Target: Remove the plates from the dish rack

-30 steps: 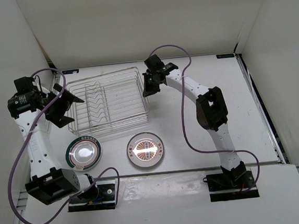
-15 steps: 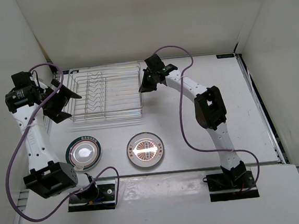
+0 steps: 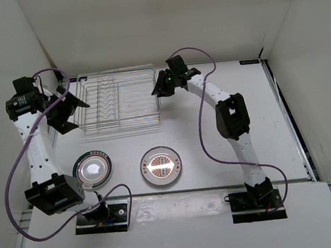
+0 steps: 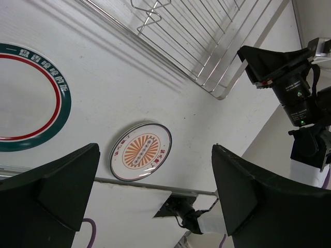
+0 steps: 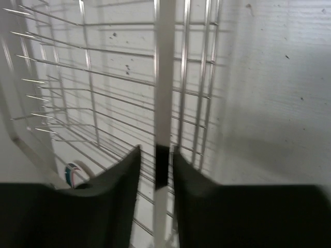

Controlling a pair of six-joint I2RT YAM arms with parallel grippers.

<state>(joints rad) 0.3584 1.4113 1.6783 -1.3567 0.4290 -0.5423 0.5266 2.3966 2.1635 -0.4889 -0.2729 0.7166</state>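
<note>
Plates first, from the overhead view: the green-rimmed plate (image 3: 93,170) and a sunburst plate (image 3: 162,166) lie flat on the table (image 3: 269,120), side by side, apart from each other and in front of the dish rack (image 3: 117,99). No plate shows between the rack's dividers, and a third plate is not visible anywhere. The left arm stands up along the table's left edge, its wrist bent in toward the rack's left end. The left gripper (image 3: 79,115) is spread wide there and holds nothing. The right arm reaches forward with its elbow bent, and the right gripper (image 3: 158,90) sits at the rack's right end.

The left wrist camera looks down between its wide-apart fingers (image 4: 62,181) onto both plates and a corner of the rack.

In the right wrist view, the fingers (image 5: 124,175) flank a pale upright bar (image 5: 164,77), probably the rack's rim. They are close on either side, but I cannot tell whether they pinch it or only stand beside it.

The risk, as I judge it, is at this bar: if the right arm pulls back while a finger catches the wire, the rack would drag or tip toward the plates. The left fingers, so near the other end, could also nudge it.
</note>
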